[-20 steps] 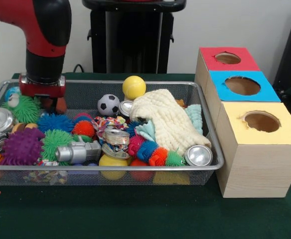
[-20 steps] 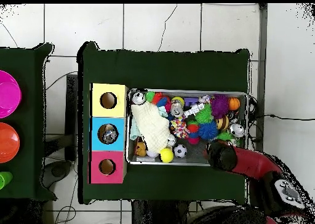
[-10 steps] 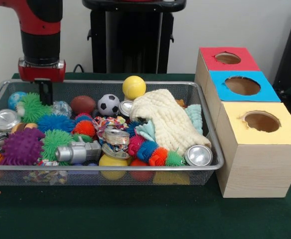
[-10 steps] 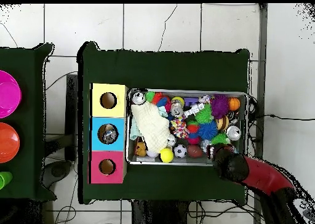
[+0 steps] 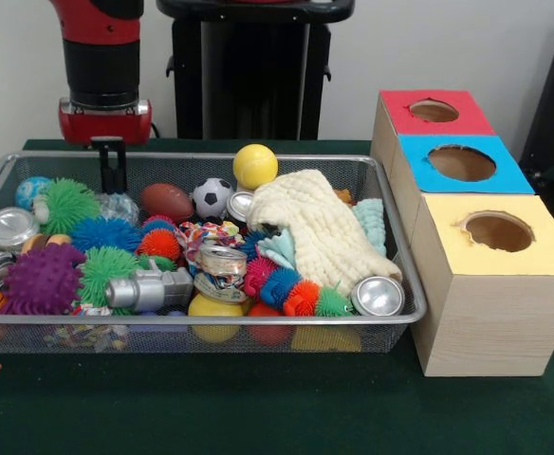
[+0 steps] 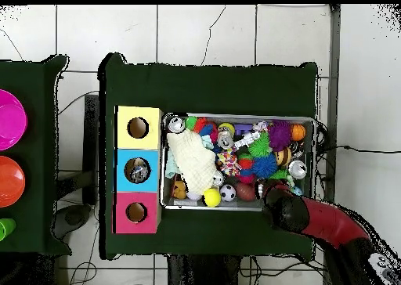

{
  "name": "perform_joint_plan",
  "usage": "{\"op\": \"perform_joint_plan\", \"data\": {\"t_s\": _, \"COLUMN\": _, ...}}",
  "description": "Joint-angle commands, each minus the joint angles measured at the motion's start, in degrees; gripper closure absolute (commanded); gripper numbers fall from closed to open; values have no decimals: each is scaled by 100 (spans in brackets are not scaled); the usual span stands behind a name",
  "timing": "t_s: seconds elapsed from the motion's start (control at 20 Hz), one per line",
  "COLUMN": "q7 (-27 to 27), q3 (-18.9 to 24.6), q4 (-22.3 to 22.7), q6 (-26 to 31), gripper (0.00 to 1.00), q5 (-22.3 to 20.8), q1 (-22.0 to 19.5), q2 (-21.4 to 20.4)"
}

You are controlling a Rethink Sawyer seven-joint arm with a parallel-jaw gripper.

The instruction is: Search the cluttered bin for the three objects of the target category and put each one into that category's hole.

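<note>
While soda cans (image 5: pixel 378 296), spiky balls (image 5: pixel 40 280) and a cream knitted cloth (image 5: pixel 320 227) crowd the wire mesh bin (image 5: pixel 201 334), a brown toy football (image 5: pixel 167 201) lies near its far wall. Above the far left part, the gripper (image 5: pixel 114 167) hangs empty, fingers seemingly close together. Beside the bin stand yellow (image 5: pixel 497 284), blue (image 5: pixel 461 163) and red (image 5: pixel 433 111) boxes with holes.

Yellow ball (image 5: pixel 255 166), black-and-white soccer ball (image 5: pixel 212 197), cream towel (image 5: pixel 320 227).

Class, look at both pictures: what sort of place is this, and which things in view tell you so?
Probably a robotics lab set up for a sorting test. A red robot arm hangs over a wire bin crammed with toys, beside a wooden box with three coloured holes, all on a green-covered table.
</note>
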Motion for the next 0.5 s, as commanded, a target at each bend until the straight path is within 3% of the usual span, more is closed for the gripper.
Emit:
{"op": "perform_joint_plan", "data": {"t_s": 0.05, "q7": 886, "q3": 366, "q4": 133, "q6": -498, "gripper": 100, "q5": -65, "q1": 176, "q2": 5}}
{"op": "perform_joint_plan", "data": {"t_s": 0.3, "q7": 849, "q3": 210, "q4": 26, "q6": -570, "gripper": 100, "q5": -114, "q1": 246, "q2": 86}}
{"op": "perform_joint_plan", "data": {"t_s": 0.5, "q7": 674, "q3": -440, "q4": -412, "q6": -105, "gripper": 100, "q5": -281, "q1": 753, "q2": 196}}
